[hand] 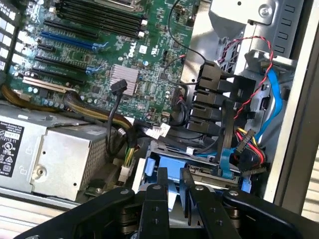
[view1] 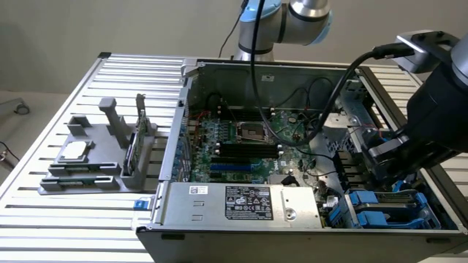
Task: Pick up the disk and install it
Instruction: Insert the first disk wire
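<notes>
Installation rather than pick-up, judging by the pose.

In the exterior view: gripper (view1: 389, 174) inside the open computer case (view1: 256, 71), low in the case's front corner at the exterior view's right, just above the blue bay carriers (view1: 380, 211). Close beside it along the case wall, a tangle of dark cables (view1: 349, 164). Well apart, toward the edge of the slatted bench (view1: 44, 213) at the exterior view's left, a grey parts holder (view1: 95, 183) with a small square chip (view1: 76, 150) lying flat and a thin card (view1: 132, 150) standing on edge.

In the wrist view: two dark fingers (hand: 162, 199) standing a little apart, nothing held between them. Just beyond them, the blue bay carriers again, with a blue data cable (hand: 225, 162) and red, yellow and black power leads (hand: 247, 138) hanging near. Off to the side, the green motherboard (hand: 99, 59) and the silver power supply (hand: 60, 154).

Judged so far: gripper at the bay, no disk held. Calls for squaring the blue frame with the bay's guides, staying clear of the loose leads, and pressing straight and gently. Risk of a snagged cable, or a jam if tilted.
</notes>
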`<state>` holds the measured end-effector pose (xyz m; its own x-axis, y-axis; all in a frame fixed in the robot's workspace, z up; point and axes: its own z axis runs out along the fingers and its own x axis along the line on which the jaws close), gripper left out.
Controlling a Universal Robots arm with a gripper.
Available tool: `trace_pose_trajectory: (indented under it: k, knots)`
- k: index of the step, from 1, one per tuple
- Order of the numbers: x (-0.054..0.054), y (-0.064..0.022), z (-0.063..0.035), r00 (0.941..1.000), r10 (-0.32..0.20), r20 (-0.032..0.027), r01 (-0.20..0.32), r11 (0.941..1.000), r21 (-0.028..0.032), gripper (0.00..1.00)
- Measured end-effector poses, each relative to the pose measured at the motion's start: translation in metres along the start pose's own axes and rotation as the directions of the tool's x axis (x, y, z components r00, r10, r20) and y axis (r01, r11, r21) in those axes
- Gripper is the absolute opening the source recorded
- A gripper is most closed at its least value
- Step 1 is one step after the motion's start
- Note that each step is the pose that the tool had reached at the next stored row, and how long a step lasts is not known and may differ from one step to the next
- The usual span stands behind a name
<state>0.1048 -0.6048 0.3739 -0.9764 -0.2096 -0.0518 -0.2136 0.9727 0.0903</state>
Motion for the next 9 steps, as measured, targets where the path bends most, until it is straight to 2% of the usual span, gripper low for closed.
trace_pose_trajectory:
  k: [3, 4, 7, 9]
  knots:
    - [0.0000, 0.0000, 0.0001, 0.9992, 0.039, 0.0048, -0.039, 0.9992, -0.0037, 0.24]
    - [0.0000, -0.0001, 0.0002, 0.9987, 0.050, 0.0064, -0.050, 0.9987, -0.0066, 0.24]
    - [-0.0001, -0.0001, 0.0005, 0.9966, 0.081, 0.0115, -0.081, 0.9965, -0.0194, 0.24]
    - [-0.0004, -0.0002, 0.0007, 0.9950, 0.099, 0.0145, -0.099, 0.9947, -0.0300, 0.24]
